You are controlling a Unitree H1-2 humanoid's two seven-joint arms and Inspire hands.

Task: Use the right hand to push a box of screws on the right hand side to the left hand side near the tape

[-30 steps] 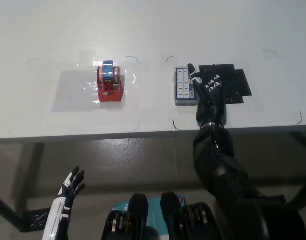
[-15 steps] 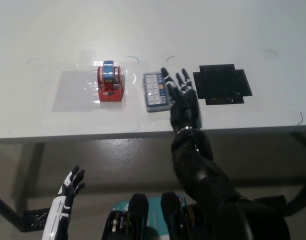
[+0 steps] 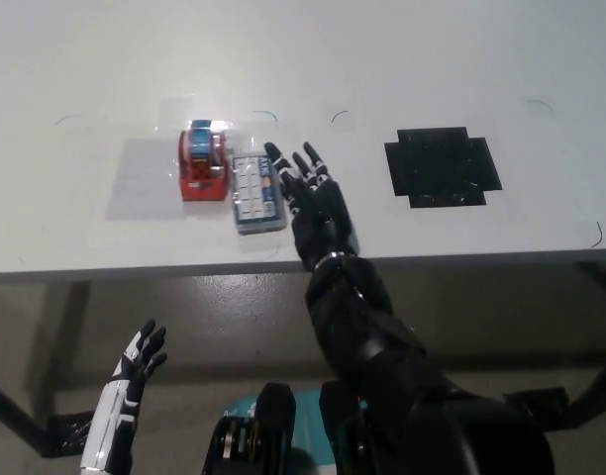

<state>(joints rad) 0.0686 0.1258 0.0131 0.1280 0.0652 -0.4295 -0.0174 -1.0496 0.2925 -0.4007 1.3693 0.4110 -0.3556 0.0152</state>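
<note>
The right hand [image 3: 311, 198], fingers spread flat, presses the box of screws [image 3: 255, 192] against the tape [image 3: 203, 163] on the worktop [image 3: 402, 79]; more pushing could shove the tape aside.

Table [image 3: 501, 59]: white, being crossed by thin dark corner marks.
Black mat [image 3: 443, 166]: lying flat at its right.
</note>
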